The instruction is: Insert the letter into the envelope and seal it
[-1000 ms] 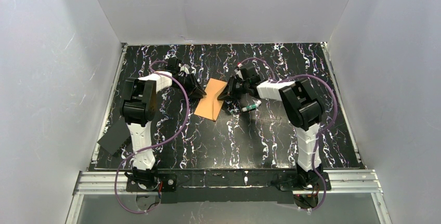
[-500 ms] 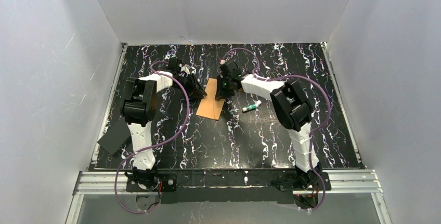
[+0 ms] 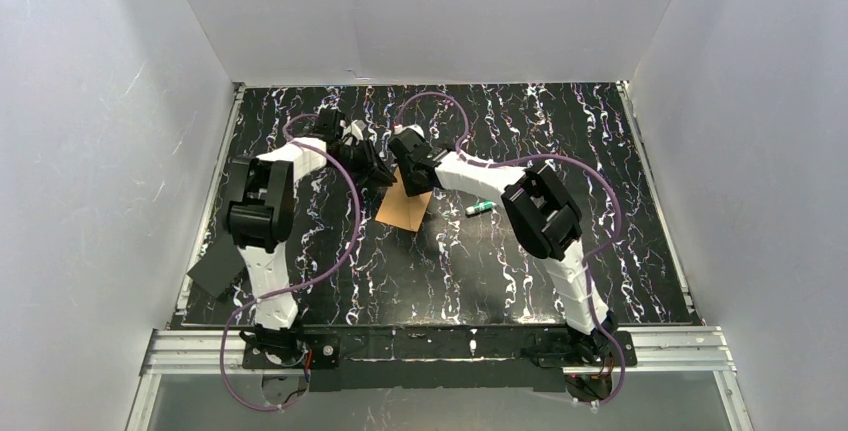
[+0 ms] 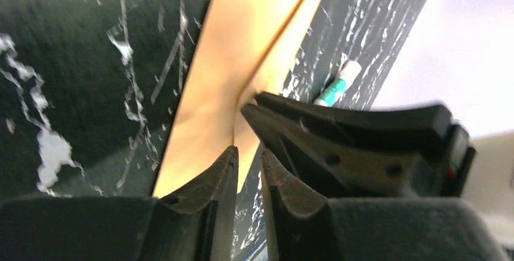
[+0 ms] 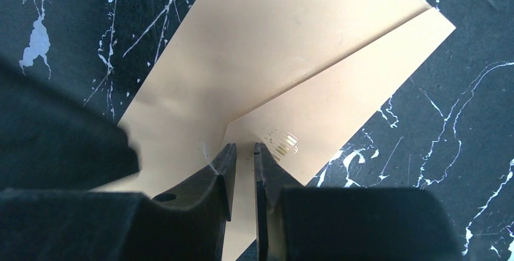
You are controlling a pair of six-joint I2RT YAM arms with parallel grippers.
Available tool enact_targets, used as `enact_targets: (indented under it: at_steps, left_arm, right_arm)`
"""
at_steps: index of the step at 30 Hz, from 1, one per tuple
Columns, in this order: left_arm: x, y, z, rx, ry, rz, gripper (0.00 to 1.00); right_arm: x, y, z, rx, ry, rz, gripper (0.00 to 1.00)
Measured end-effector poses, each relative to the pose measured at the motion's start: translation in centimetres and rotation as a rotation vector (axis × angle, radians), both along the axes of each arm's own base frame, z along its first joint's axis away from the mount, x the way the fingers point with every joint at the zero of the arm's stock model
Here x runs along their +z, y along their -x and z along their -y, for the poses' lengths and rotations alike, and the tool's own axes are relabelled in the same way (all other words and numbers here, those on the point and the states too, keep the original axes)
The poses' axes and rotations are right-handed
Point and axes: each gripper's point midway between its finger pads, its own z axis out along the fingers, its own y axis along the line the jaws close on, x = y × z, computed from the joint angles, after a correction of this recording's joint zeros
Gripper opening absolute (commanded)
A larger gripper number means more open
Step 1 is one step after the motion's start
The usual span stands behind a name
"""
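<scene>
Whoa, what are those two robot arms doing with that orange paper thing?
They are working on an orange envelope lying on the black table. Its triangular flap is folded down, and the right arm's fingers, nearly together, sit at the flap's tip as if pressing it shut. The left arm's fingers are at the envelope's edge beside them. No letter shows, so it may already be inside. A small green-and-white tube lies nearby.

White walls enclose a black, white-veined tabletop
</scene>
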Motion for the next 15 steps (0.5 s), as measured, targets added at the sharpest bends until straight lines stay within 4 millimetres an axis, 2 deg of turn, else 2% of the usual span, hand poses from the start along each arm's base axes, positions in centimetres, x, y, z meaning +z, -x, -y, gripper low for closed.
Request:
enact_targets:
  at_steps: [2, 5, 11, 13, 15]
  left_arm:
    - [1.2, 1.2, 0.2, -0.007, 0.034, 0.023, 0.07]
    - [2.0, 4.0, 1.0, -0.030, 0.080, 0.023, 0.05]
    - [-0.8, 9.0, 4.1, -0.074, 0.151, -0.087, 0.04]
    - [-1.6, 9.8, 4.7, -0.069, 0.161, -0.122, 0.03]
    - [-1.7, 9.6, 5.1, -0.053, 0.174, -0.127, 0.03]
  right_arm:
    - [-0.1, 0.0, 0.0, -0.003, 0.014, -0.008, 0.24]
    - [-0.4, 0.1, 0.0, -0.004, 0.038, -0.030, 0.22]
    - [-0.8, 0.4, 0.0, -0.021, 0.033, -0.060, 0.21]
    - [-0.9, 0.4, 0.1, -0.029, 0.022, -0.061, 0.20]
    - [-0.9, 0.5, 0.1, -0.038, 0.007, -0.059, 0.18]
